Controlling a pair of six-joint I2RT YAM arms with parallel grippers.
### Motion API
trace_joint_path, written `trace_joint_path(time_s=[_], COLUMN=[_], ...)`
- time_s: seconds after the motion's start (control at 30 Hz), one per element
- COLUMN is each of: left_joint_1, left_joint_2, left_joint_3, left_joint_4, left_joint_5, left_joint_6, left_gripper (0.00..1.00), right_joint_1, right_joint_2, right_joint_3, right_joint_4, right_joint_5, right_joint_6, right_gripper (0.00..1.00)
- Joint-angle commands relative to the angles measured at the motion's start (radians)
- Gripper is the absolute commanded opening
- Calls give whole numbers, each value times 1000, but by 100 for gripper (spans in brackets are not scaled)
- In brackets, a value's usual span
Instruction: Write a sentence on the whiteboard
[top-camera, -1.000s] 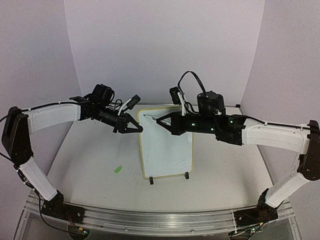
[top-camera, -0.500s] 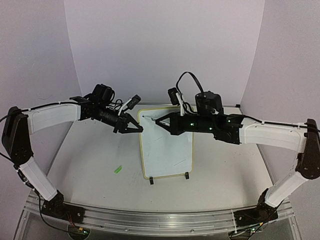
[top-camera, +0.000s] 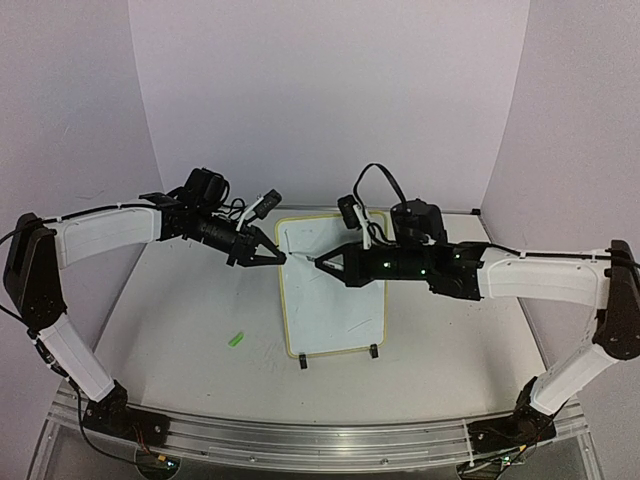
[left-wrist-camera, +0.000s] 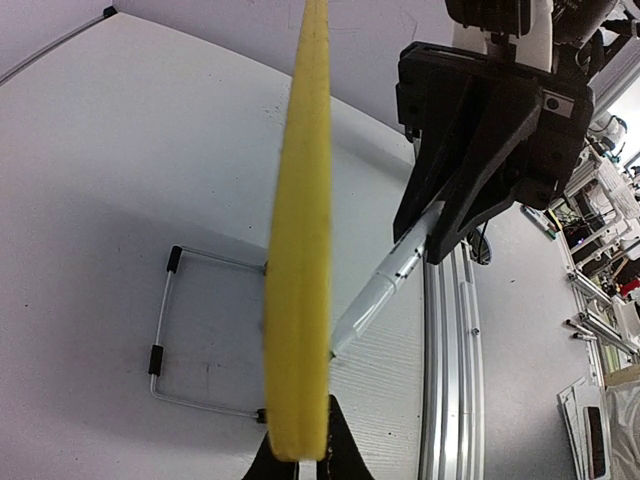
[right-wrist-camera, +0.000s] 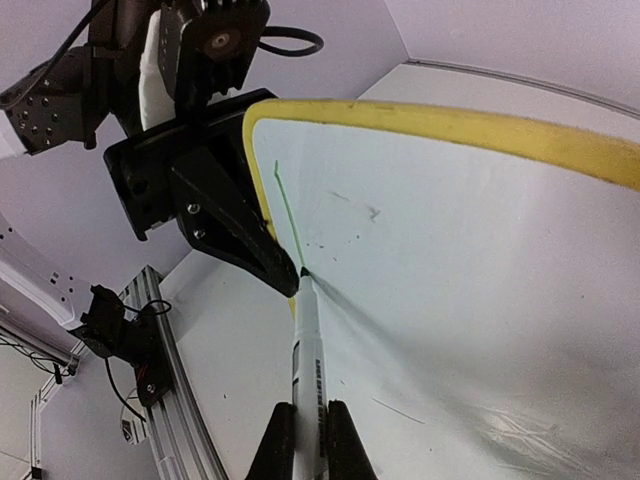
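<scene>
The whiteboard (top-camera: 335, 300) with its thin yellow frame stands tilted on two black clip feet mid-table. My left gripper (top-camera: 280, 258) is shut on its upper left edge; in the left wrist view the jaws (left-wrist-camera: 300, 455) pinch the yellow frame (left-wrist-camera: 300, 250). My right gripper (top-camera: 335, 265) is shut on a white marker (right-wrist-camera: 308, 350), whose tip touches the board near that edge. Of the sentence, only one thin green stroke (right-wrist-camera: 287, 215) shows in the right wrist view, ending at the tip. No words are visible.
A small green marker cap (top-camera: 236, 339) lies on the table left of the board. The board's wire stand (left-wrist-camera: 165, 335) shows behind it. An aluminium rail (top-camera: 300, 435) runs along the near table edge. Purple walls enclose the back and sides.
My right gripper has moved the marker tip toward the near side along the board's left edge. The left gripper and board have not moved.
</scene>
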Motion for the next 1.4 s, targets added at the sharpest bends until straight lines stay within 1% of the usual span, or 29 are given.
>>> trace_joint_path(time_s=[0.0,0.13,0.23,0.6,0.97,1.1,1.37], left_joint_1=[-38,-38,-38,-40,-42,-43,-43], left_joint_2=[11,11,12,13,17,17,17], left_joint_3=[-2,-1,0,0,3,3,3], left_joint_4=[-83,-84,-84,-85,-88,-89,-90], left_joint_5=[-65,-67,-68,-75,-75,-78,-78], left_joint_6=[47,47,46,46,46,47,47], left_gripper=[0,0,0,0,0,0,0], right_joint_1=[-15,-15,-14,-10,-5,-5,-5], right_joint_2=[-41,-79,-93,-25,8,-6,-93], right_joint_3=[-15,-19,-13,58,88,73,-4], right_joint_4=[23,94,119,103,76,67,64], right_joint_5=[15,-64,-90,-20,28,72,148], right_joint_6=[19,24,29,10,6,13,15], right_gripper=[0,0,0,0,0,0,0])
